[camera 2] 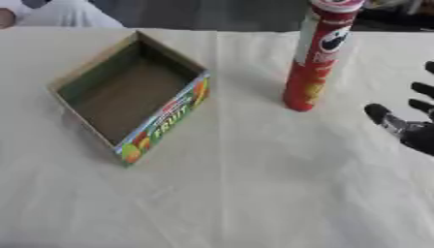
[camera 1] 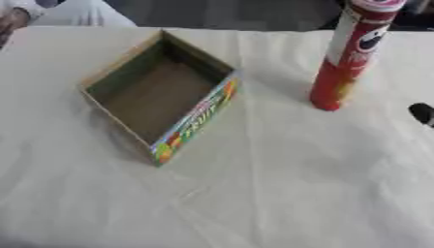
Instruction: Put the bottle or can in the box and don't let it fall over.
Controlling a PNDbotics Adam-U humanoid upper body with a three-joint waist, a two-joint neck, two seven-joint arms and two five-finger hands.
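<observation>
Red can point(camera 2: 318, 58) stands upright near the table's point(camera 2: 254, 193) far edge, right of centre. The open box point(camera 2: 127, 97) sits empty toward the far left. Right hand point(camera 2: 407, 126) hovers at the right edge, fingers spread, well apart from the can.

Red can point(camera 1: 348, 58) upright right of open box point(camera 1: 161, 94); right hand point(camera 1: 422, 114) near.

Perhaps a lab: plain cloth-covered table point(camera 1: 297, 193), little else.
</observation>
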